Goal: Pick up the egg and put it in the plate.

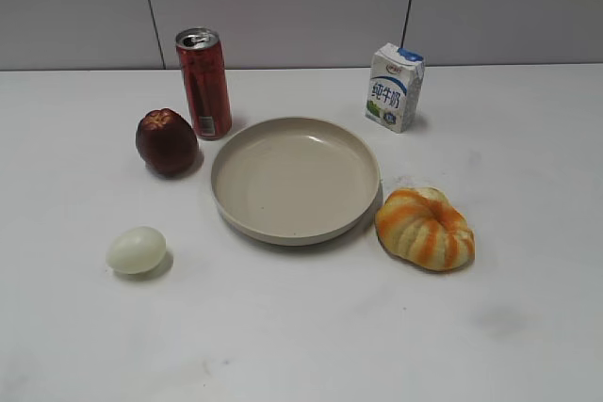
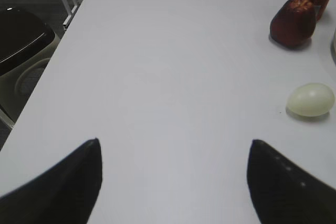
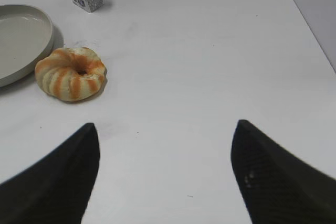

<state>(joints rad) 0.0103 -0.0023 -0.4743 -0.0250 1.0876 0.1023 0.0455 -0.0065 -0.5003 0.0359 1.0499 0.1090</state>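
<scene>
The pale egg (image 1: 137, 250) lies on the white table at the front left, apart from the plate; it also shows in the left wrist view (image 2: 310, 99) at the right. The beige plate (image 1: 236, 197) sits empty in the middle; its edge shows in the right wrist view (image 3: 21, 51). My left gripper (image 2: 173, 145) is open and empty over bare table, left of and short of the egg. My right gripper (image 3: 164, 129) is open and empty over bare table, right of the plate. Neither gripper shows in the exterior view.
A dark red apple (image 1: 167, 142) and a red can (image 1: 203, 83) stand behind the egg. A milk carton (image 1: 394, 88) stands at the back right. An orange-and-white ribbed thing (image 1: 425, 229) lies right of the plate. The table's left edge (image 2: 63, 40) shows beside a dark bin.
</scene>
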